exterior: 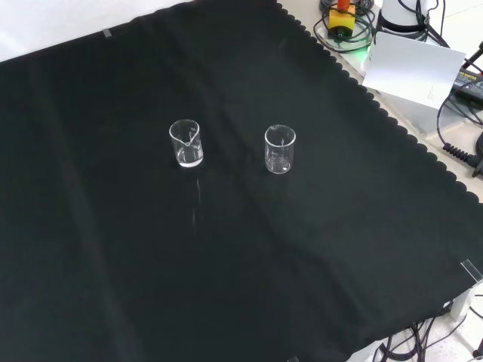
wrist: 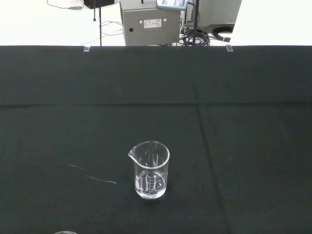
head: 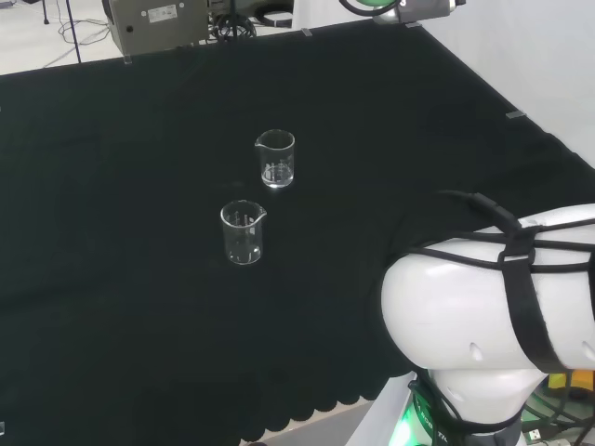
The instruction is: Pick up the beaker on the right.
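Two clear beakers are standing upright, one holding some clear liquid, on the black-clothed bench (head: pixel 112 307), near each other but not touching. In the head view one is sitting farther off and slightly to the right (head: pixel 275 159), and the other is sitting nearer and to the left (head: pixel 244 232). In the front view they are appearing side by side, as the left (exterior: pixel 186 143) and right (exterior: pixel 280 148) pieces in turn.

Going by the head view, the farther beaker (wrist: pixel 150 169) is the one I am taking as the task's thing. The wrist view is looking straight at it, so it is lying directly ahead of the robot hand and below its level, well apart from it. Its long axis is running vertically, mouth up, with the pouring lip pointing toward the side where the other beaker's rim (wrist: pixel 66 232) is just peeking in, closer to the robot hand and off the line of approach.

Whether the robot hand is released or clenched I cannot tell; nothing is suggesting it is grasping either beaker.

The coming move is, in my judgement, calling for a forward and downward reach that is passing beside the nearer beaker without brushing it
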### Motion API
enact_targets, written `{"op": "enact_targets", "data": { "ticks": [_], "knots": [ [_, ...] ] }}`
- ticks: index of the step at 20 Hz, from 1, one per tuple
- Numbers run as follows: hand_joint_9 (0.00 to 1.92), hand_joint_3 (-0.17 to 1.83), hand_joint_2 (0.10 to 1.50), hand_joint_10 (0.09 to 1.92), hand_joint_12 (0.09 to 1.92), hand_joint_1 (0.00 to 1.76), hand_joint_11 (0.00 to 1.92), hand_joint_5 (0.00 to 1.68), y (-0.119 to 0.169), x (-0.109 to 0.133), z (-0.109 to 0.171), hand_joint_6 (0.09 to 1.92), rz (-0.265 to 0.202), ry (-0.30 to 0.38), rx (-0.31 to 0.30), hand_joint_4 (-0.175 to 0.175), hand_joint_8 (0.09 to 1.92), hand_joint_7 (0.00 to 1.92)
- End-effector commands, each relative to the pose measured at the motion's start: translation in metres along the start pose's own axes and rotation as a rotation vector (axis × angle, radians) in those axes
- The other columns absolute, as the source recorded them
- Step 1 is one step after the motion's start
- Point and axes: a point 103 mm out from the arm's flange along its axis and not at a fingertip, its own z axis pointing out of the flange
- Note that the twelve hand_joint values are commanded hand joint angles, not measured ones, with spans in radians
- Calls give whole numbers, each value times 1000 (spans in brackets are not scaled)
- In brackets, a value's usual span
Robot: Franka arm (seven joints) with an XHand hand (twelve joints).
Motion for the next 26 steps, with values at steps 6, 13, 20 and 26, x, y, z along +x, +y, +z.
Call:
{"op": "enact_targets", "data": {
  "ticks": [6,13,20,26],
  "knots": [
    [54,439,1158,624,1249,0,0,190,1,3,1,87,1,-7,-3,1,296,5],
    [55,430,1162,624,1249,0,0,194,8,-16,11,87,23,0,15,0,303,2],
    [113,377,1182,647,1320,10,0,222,26,-44,44,87,53,65,11,-6,366,28],
    [254,297,1172,692,1409,186,29,295,60,-69,80,87,69,101,22,-20,505,119]
  ]
}}
